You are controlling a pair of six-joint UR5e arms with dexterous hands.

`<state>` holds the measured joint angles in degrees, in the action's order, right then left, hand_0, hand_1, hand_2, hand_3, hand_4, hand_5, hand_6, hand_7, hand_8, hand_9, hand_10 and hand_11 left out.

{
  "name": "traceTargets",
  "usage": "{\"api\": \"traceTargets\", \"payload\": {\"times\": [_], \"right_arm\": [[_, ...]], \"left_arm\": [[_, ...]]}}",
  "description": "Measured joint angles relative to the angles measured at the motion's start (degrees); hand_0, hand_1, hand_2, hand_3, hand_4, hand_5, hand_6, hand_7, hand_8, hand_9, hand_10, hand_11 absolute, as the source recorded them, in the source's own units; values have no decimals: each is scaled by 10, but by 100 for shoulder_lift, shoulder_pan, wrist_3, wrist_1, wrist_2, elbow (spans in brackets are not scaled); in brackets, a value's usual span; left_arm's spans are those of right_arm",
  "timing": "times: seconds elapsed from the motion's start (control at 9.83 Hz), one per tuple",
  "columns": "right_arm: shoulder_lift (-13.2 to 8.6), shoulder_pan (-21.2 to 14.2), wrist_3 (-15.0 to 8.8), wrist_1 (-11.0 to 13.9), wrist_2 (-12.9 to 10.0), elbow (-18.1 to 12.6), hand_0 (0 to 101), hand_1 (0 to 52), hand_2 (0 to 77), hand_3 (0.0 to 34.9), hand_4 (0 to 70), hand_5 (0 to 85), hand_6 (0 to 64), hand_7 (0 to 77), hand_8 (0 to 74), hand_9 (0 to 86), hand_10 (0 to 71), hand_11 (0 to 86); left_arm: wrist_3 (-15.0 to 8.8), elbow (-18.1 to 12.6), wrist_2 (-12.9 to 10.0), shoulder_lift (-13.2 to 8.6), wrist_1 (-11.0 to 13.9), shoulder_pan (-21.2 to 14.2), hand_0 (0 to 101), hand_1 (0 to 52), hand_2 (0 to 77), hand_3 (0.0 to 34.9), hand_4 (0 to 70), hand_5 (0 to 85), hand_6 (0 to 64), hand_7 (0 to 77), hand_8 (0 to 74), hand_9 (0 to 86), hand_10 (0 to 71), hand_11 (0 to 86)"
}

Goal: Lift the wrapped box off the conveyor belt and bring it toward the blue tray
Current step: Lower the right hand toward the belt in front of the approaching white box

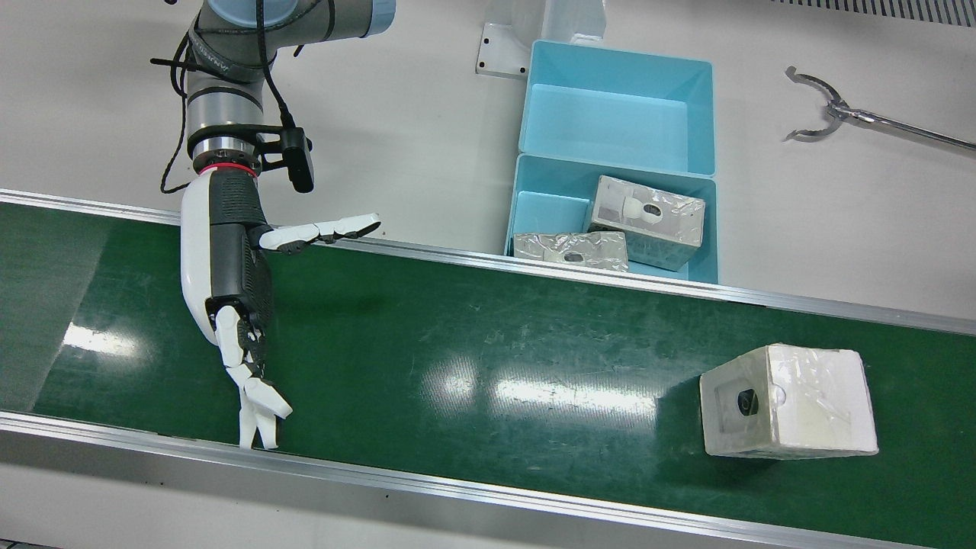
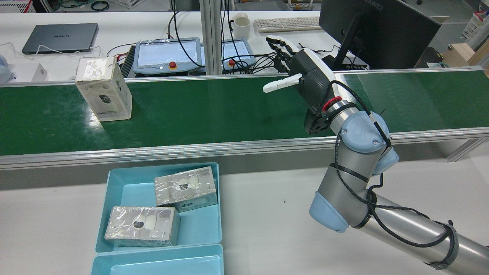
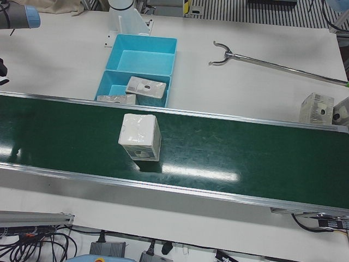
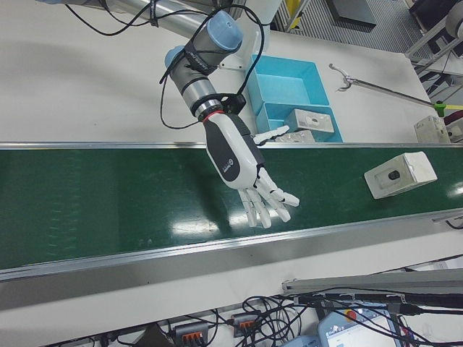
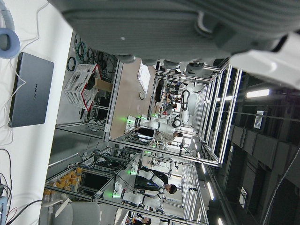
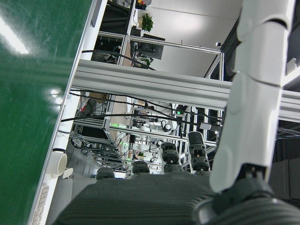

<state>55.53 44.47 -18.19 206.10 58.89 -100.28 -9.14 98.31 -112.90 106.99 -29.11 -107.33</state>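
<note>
The wrapped box point(image 1: 789, 412) stands on the green conveyor belt point(image 1: 473, 358), white with a dark round hole in one face; it also shows in the rear view point(image 2: 104, 89), the left-front view point(image 3: 140, 136) and the right-front view point(image 4: 400, 173). My right hand point(image 1: 236, 305) is open and empty over the belt, fingers spread, far along the belt from the box; it also shows in the rear view point(image 2: 301, 72) and the right-front view point(image 4: 242, 163). The blue tray point(image 1: 545, 213) sits beside the belt. My left hand point(image 5: 178, 23) shows only in its own view, holding nothing.
Two wrapped boxes point(image 1: 648, 221) point(image 1: 572, 250) lie in the near blue tray; a second, empty blue tray point(image 1: 618, 114) adjoins it. A metal reacher tool point(image 1: 839, 114) lies on the white table. More boxes point(image 3: 317, 108) stand at the table's edge. Teach pendants point(image 2: 166, 55) stand beyond the belt.
</note>
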Motion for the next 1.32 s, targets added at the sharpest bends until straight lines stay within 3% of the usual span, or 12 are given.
{"api": "traceTargets", "payload": {"times": [0.31,0.71,0.92,1.32], "right_arm": [[1,-7,-5,0,2,3,466,109,44,130,5,229,5,5,27,11,0,11],[2,-14,15,0,13,1,466,98,33,127,5,229,11,11,16,11,0,11],[8,-18,10,0,14,6,458,104,49,103,5,240,11,11,16,11,0,11],[45,-46,34,-311,10,324,458,104,38,91,5,235,11,11,16,11,0,11]], "left_arm": [[0,0,0,0,0,0,0,0,5,0,0,11,0,0,5,5,5,5],[0,0,0,0,0,0,0,0,5,0,0,5,0,0,5,5,5,5],[0,0,0,0,0,0,0,0,11,0,0,11,0,5,5,0,5,5],[0,0,0,0,0,0,0,0,5,0,0,11,0,0,5,0,5,5]]}}
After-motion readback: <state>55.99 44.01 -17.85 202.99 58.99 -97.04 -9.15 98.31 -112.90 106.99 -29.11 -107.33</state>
